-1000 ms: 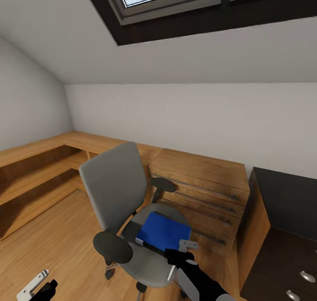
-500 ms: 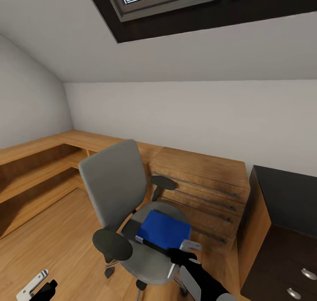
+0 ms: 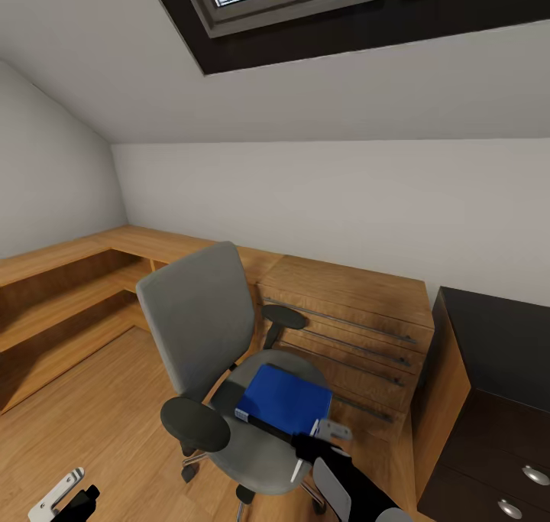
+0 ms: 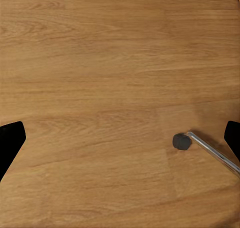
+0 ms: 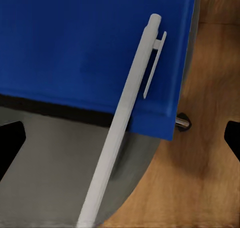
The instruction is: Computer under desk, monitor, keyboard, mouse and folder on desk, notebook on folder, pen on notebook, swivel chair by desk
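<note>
Progress was slight: the left tool (image 3: 65, 495) hung spread and empty over bare floor (image 4: 100, 63). At 6 o'clock the folder (image 3: 284, 401) lay on the chair (image 3: 229, 369), the right tool (image 3: 321, 439) at its near edge, spread over the pen (image 5: 125, 123), not holding it. At 3 o'clock a dark cabinet (image 3: 496, 400) crowded the chair.

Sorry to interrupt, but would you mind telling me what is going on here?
The robot's right gripper hovers at the front edge of the swivel chair, jaws open, over the blue folder on the seat. A white pen lies across the folder's corner. The left gripper hangs open above the wooden floor.
</note>
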Motion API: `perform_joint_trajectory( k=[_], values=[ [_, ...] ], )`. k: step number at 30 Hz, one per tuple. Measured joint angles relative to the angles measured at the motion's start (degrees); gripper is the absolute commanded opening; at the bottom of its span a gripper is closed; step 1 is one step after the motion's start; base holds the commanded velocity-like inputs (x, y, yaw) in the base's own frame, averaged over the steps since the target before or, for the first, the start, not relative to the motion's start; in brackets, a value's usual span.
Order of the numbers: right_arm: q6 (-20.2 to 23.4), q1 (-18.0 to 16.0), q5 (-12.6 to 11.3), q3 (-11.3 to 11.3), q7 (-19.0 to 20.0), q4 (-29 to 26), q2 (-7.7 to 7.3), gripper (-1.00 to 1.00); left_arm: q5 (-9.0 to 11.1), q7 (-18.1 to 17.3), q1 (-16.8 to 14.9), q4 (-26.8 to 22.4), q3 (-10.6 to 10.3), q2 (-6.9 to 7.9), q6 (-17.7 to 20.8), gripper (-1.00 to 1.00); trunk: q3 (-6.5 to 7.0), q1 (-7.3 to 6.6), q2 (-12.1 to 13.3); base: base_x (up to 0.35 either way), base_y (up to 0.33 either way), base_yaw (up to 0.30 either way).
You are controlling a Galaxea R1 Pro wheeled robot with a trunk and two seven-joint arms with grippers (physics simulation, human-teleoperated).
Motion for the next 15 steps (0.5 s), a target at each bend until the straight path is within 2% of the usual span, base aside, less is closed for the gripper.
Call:
perform_joint_trajectory(
  k=[7,15],
  values=[
    [1.5,0.0,-1.3,0.1,0.0,-0.1,0.0,1.0,0.0,0.0,0.0,0.0,0.0,0.0,0.0,1.0,0.0,0.0,0.0,0.0,0.0,0.0],
    [1.7,0.0,-1.5,0.1,0.0,-0.1,0.0,1.0,0.1,0.0,0.0,0.0,0.0,0.0,0.0,1.0,0.0,0.0,0.0,0.0,0.0,0.0]
  ],
)
